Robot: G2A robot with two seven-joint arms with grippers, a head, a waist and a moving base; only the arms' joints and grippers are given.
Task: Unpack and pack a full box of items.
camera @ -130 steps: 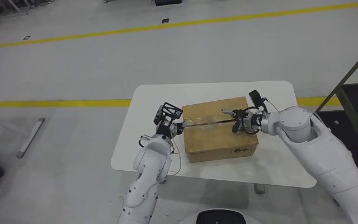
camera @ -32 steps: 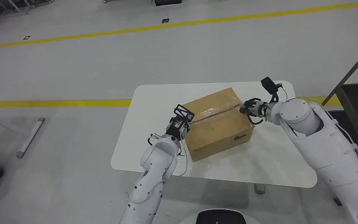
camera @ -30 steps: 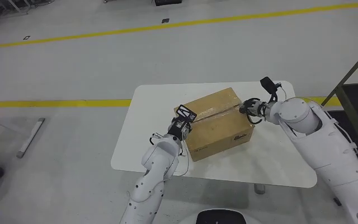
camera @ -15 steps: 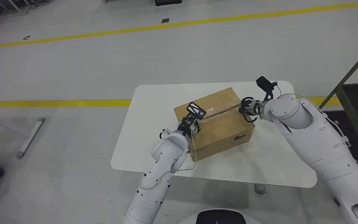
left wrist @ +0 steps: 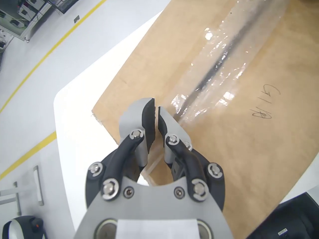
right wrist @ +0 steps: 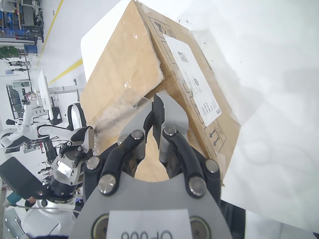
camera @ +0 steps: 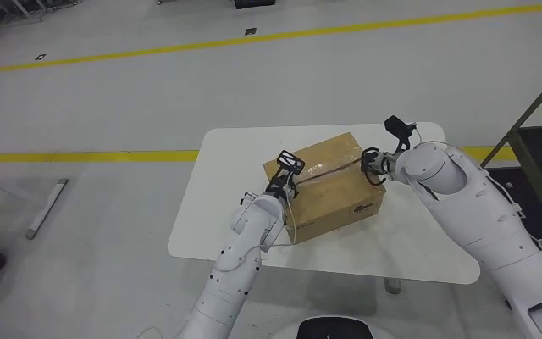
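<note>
Taped cardboard box (camera: 330, 191) sits mid-table (camera: 203, 212), long axis and tape seam (left wrist: 224, 58) running 8 to 2 o'clock. Left gripper (left wrist: 156, 106), fingers nearly touching and holding nothing, hovers at its 8 o'clock end; right gripper (right wrist: 155, 100), pinched closed, at 2 o'clock.

box (camera: 330, 182) swung askew, left jaws advanced (over seam)

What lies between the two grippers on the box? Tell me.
The clear tape strip along the top seam of the cardboard box runs between the left gripper and the right gripper; nothing else lies there. The left wrist view shows it.
</note>
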